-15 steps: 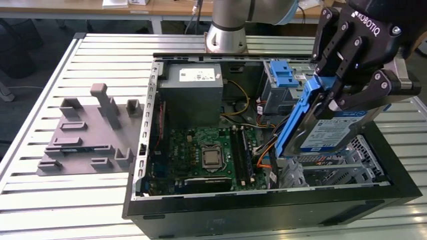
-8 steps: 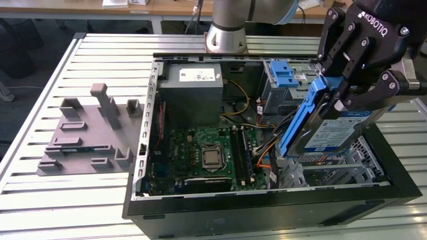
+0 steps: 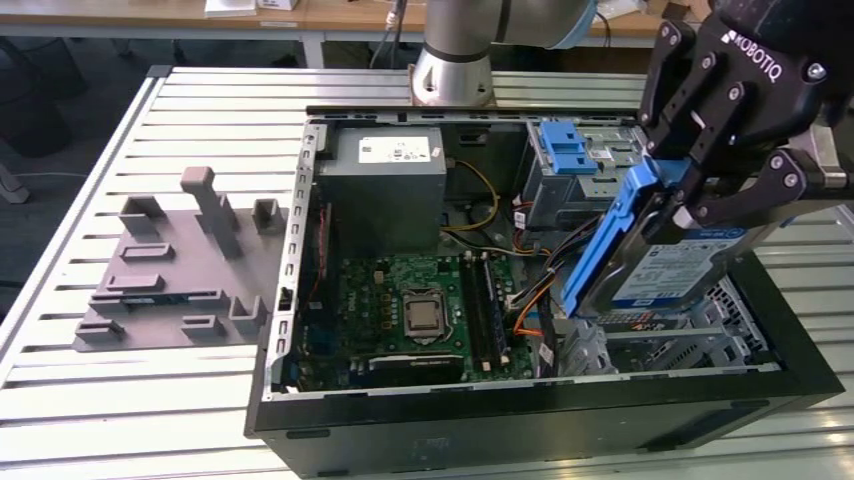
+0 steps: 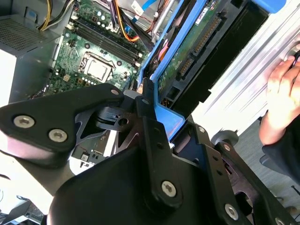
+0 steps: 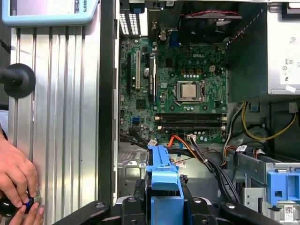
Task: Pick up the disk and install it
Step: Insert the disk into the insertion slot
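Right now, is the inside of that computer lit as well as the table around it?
Exterior view: the slatted table gleams pale, and the motherboard lies dimmer inside the case. First wrist view: the table glares white, and the fan corner is in shadow. Second wrist view: the black pincer, shut on the disk, reads dark against the bright table.

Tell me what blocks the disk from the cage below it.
The gripper holds the disk tilted over the cage. Orange and black cables run beside its lower end, close to the way down; nothing else visible lies between.
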Available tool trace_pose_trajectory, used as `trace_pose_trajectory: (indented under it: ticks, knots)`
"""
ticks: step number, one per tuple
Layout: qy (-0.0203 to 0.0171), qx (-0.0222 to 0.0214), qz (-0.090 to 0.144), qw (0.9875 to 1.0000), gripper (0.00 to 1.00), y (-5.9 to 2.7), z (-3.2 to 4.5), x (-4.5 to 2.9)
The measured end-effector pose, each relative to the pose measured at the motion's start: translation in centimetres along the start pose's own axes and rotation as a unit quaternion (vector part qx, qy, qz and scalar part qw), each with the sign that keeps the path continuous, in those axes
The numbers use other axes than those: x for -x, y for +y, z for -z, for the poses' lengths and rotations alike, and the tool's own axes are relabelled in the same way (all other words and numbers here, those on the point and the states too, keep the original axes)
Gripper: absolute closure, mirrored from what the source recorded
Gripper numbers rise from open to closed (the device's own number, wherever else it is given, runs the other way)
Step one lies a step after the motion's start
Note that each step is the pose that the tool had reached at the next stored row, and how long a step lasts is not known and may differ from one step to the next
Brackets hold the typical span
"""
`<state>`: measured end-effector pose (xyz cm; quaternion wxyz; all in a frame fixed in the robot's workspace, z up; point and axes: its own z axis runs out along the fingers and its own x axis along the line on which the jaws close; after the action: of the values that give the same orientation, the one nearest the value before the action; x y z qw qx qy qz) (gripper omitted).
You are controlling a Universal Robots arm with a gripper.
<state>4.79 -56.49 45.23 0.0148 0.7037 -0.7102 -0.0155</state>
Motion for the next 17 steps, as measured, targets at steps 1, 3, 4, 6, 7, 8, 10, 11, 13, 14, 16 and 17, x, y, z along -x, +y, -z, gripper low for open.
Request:
trace_pose_trajectory:
  ticks: [1,3,4,6,7,8,10,11,13,14,16,17]
  knots:
    - [-0.0001,0.0,0.0,1.0,0.64,-0.02,-0.02,-0.02]
    - [0.0001,0.0,0.0,1.0,0.64,-0.1,-0.03,-0.02]
    - [0.0001,0.0,0.0,1.0,0.64,-0.16,-0.03,-0.02]
    - [0.0,0.0,0.0,1.0,0.64,-0.29,-0.04,-0.02]
    - [0.0,0.0,0.0,1.0,0.64,-0.36,-0.05,-0.02]
    - [0.0,0.0,0.0,1.0,0.64,-0.43,-0.05,-0.02]
    - [0.0,0.0,0.0,1.0,0.64,-0.58,-0.07,-0.02]
    - [0.0,0.0,0.0,1.0,0.64,-0.64,-0.07,-0.02]
    - [0.0001,0.0,0.0,1.0,0.64,-0.73,-0.09,-0.03]
    - [0.0001,0.0,0.0,1.0,0.64,-0.77,-0.1,-0.03]
    - [0.0,0.0,0.0,1.0,0.64,-0.85,-0.14,-0.04]
    - [0.0,0.0,0.0,1.0,0.64,-0.89,-0.15,-0.05]
